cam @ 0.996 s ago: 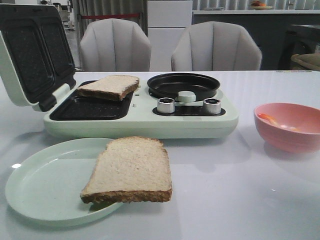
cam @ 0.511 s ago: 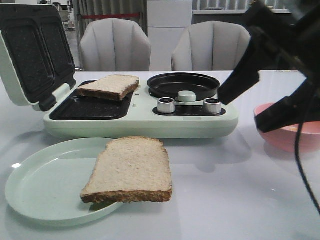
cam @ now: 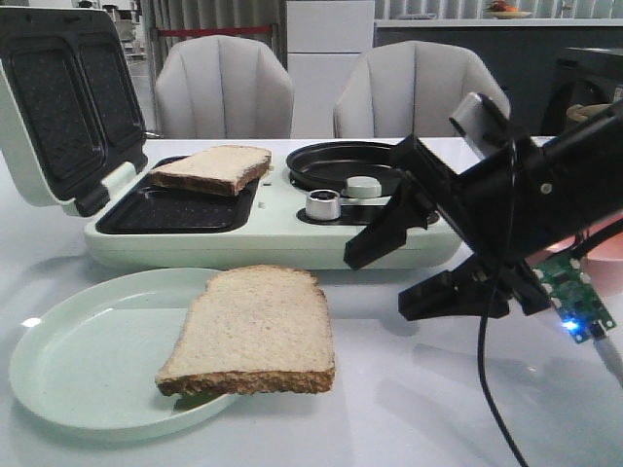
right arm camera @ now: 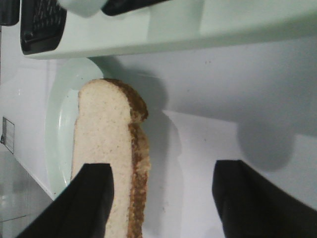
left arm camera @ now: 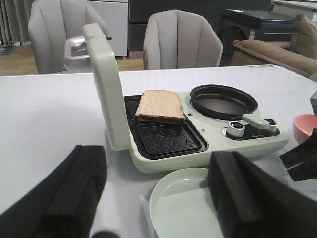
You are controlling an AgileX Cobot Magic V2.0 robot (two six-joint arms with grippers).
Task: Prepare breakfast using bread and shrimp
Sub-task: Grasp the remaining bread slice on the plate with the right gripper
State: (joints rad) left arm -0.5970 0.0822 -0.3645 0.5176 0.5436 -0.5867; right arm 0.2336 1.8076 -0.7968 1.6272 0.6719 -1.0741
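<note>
One bread slice (cam: 255, 331) lies half on a pale green plate (cam: 78, 350), overhanging its right rim. The other bread slice (cam: 212, 167) rests tilted on the rear tray of the open sandwich maker (cam: 273, 229). My right gripper (cam: 384, 282) is open and empty, low over the table just right of the plate's bread. In the right wrist view one finger (right arm camera: 94, 198) is over that bread (right arm camera: 101, 144) and the other is over bare table. My left gripper (left arm camera: 156, 208) is open and empty, back from the plate (left arm camera: 183, 208). The shrimp are hidden.
The maker's lid (cam: 58, 97) stands open at the left. A black frying pan (cam: 341, 161) and a chrome knob (cam: 323, 204) are on its right half. The pink bowl (left arm camera: 303, 126) stands right of the maker, hidden behind my right arm in the front view. Two chairs stand behind the table.
My right arm has come in from the upper right, dropped and moved left towards the bread on the plate. It now covers the pink bowl and one knob. Both slices are unmoved.
</note>
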